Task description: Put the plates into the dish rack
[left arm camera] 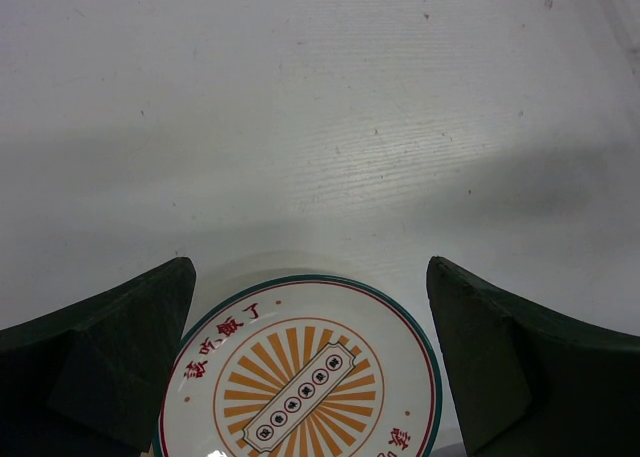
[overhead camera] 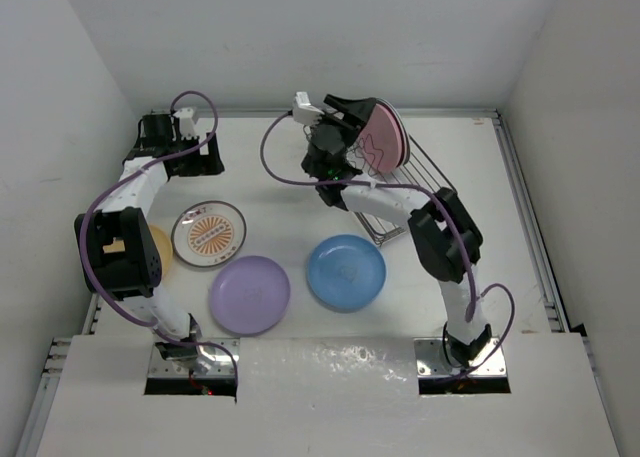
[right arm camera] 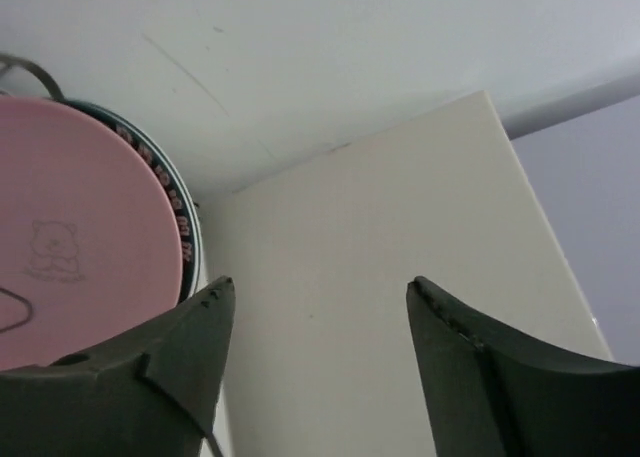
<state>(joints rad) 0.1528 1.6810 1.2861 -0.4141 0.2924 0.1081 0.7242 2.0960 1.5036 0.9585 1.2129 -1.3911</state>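
Note:
The dish rack (overhead camera: 425, 182) stands at the back right. A pink plate (overhead camera: 387, 137) stands on edge in it, with a green-rimmed white plate (right arm camera: 186, 227) right behind it. My right gripper (overhead camera: 358, 109) hovers just left of the pink plate (right arm camera: 80, 247), open, with nothing between its fingers (right arm camera: 190, 347). On the table lie the sunburst plate (overhead camera: 209, 233), a purple plate (overhead camera: 250, 294) and a blue plate (overhead camera: 346, 272). A yellow-orange plate (overhead camera: 162, 254) is partly hidden under my left arm. My left gripper (left arm camera: 310, 267) stands open above the far edge of the sunburst plate (left arm camera: 300, 377).
White walls close in the table at the back and on both sides. A metal rail (overhead camera: 525, 217) runs along the right edge. Purple cables loop off both arms. The right arm's forearm (overhead camera: 385, 199) lies across the near end of the rack.

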